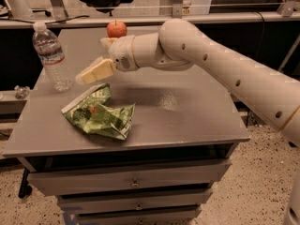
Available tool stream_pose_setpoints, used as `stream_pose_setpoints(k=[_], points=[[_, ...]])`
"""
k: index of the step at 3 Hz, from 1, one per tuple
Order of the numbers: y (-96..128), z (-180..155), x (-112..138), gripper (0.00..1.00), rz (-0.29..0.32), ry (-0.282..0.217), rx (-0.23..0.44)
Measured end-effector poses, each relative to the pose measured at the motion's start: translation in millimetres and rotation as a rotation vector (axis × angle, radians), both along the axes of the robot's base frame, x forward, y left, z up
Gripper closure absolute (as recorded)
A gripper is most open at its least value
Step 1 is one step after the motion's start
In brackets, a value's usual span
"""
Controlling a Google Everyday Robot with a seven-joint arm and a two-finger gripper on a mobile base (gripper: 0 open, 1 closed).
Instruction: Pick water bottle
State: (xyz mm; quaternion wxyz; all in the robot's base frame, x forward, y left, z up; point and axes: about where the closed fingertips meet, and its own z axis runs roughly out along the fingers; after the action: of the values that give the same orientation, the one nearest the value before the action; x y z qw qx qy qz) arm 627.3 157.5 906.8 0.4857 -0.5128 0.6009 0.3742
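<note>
Camera view showed the gripper (pixel 93 62) hanging above the table (pixel 187 116) with its jaws released and nothing between them; one pale finger pointed down and forward, the other sat higher, near the wrist. The water bottle (pixel 50 55) stood upright just ahead of the lower fingertip, near but apart from it, cap on; it had not been grasped. A crumpled green bag (pixel 99 114) lay on the table below the jaws and a little toward the near edge; an apple (pixel 116 29) rested behind the jaws, toward the far edge.

The step in hand looked like the final approach; to do it well, the jaws needed to stay wide, level out, and slide forward until the bottle's ribbed body sat squarely between both fingers, below the label rather than at the cap. The bottle looked light and tall, so a glancing touch from the leading finger could tip it; a slow, straight advance, kept above the bag, seemed safest; only then should the jaws close.
</note>
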Motion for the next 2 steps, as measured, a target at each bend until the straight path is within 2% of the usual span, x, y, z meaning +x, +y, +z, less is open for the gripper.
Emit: stream_pose_setpoints(k=[2], points=[[67, 4, 16, 0.0, 0.026, -0.015, 0.134]])
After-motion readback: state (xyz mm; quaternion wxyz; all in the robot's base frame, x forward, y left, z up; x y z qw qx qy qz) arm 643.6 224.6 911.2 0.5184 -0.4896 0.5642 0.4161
